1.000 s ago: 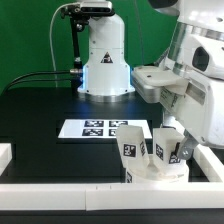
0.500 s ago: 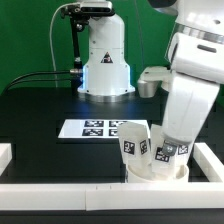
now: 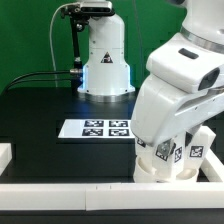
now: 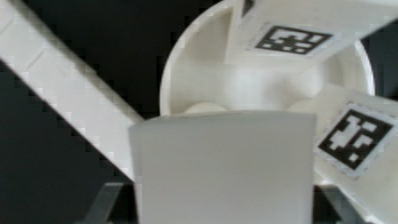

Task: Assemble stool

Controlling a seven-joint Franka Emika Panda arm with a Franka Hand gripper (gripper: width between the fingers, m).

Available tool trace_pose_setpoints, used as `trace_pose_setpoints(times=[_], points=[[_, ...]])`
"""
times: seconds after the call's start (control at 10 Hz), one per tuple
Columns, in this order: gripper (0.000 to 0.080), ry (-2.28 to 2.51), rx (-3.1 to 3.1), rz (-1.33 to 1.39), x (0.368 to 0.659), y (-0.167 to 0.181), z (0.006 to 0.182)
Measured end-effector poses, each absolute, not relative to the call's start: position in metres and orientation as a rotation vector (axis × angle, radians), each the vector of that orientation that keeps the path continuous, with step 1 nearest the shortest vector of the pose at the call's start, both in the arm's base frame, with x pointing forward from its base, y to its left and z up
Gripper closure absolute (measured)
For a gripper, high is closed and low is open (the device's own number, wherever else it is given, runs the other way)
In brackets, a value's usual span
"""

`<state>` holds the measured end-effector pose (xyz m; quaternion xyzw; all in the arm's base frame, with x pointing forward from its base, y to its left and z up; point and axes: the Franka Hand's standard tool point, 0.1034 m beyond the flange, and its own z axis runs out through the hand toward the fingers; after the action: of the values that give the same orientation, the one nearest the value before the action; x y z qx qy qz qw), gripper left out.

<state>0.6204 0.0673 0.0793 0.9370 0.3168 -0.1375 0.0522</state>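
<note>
White stool seat [image 3: 160, 171] and white legs [image 3: 196, 152] bearing black-and-white square tags sit on a black table [image 3: 40, 115], beside a white marker board [image 3: 97, 128] printed with black tags, white border rails [image 3: 60, 188], a white robot arm [image 3: 180, 90], against a green backdrop [image 3: 30, 35].

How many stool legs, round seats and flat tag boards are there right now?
Stool legs showing: 3 (one, another, and one gripped in the wrist view; the arm may hide more)
Round seat: 1
Marker board: 1
Total: 5
</note>
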Motion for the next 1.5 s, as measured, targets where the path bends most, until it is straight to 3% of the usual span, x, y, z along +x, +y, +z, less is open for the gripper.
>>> trace_pose_setpoints(times=[0.3, 0.6, 1.1, 1.5], points=[[0.0463, 0.601, 2.935, -0.379, 0.6200, 0.0673, 0.0788], [0.0463, -0.052, 3.191, -0.391, 0.6176, 0.0664, 0.0783], [0.0463, -0.562, 3.106, -0.400, 0.6174, 0.0653, 0.0777], [0.0463, -1.237, 2.945, -0.297, 0.6173, 0.0691, 0.0755]])
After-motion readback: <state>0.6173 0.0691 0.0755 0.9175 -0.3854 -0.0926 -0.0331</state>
